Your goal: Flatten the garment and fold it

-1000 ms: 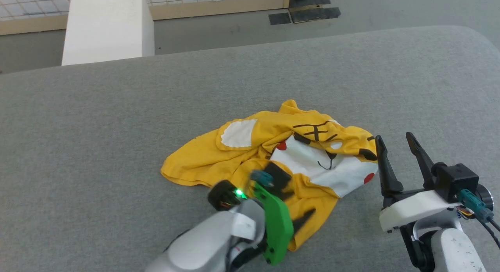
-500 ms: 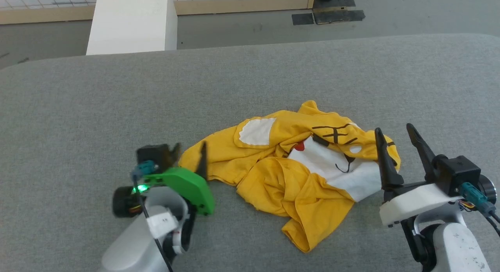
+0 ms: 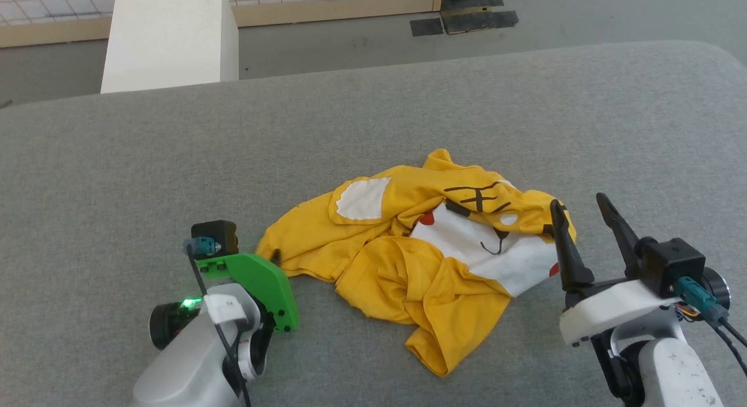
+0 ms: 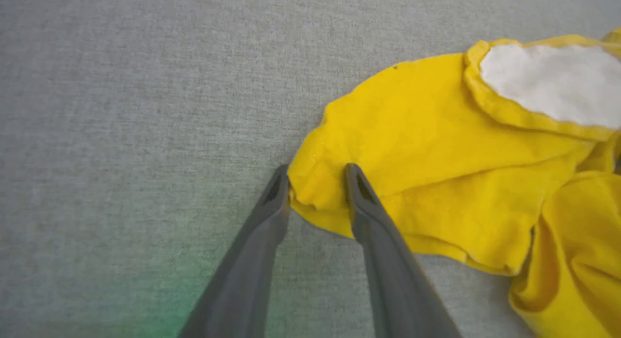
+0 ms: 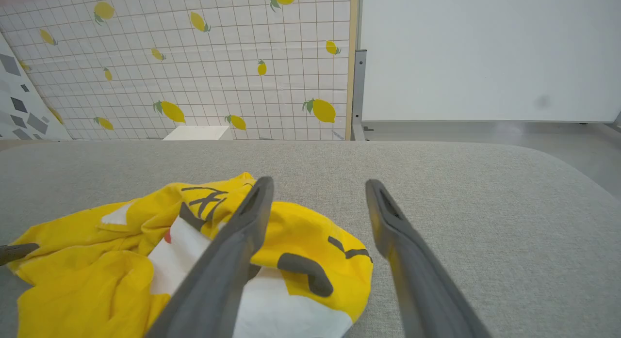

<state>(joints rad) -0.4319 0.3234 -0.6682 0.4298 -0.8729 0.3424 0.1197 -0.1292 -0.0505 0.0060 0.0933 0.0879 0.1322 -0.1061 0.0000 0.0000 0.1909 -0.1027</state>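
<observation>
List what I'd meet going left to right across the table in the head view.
left gripper, its fingers at the shirt's left corner → shirt, crumpled → right gripper, open by the shirt's right edge.

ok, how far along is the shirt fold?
Done: nothing; the garment lies crumpled on the grey surface. In hand: the left claw straddles its left corner, jaws apart, not clamped. The right claw hangs open by its right edge, holding nothing. Left: flatten it, then fold.
</observation>
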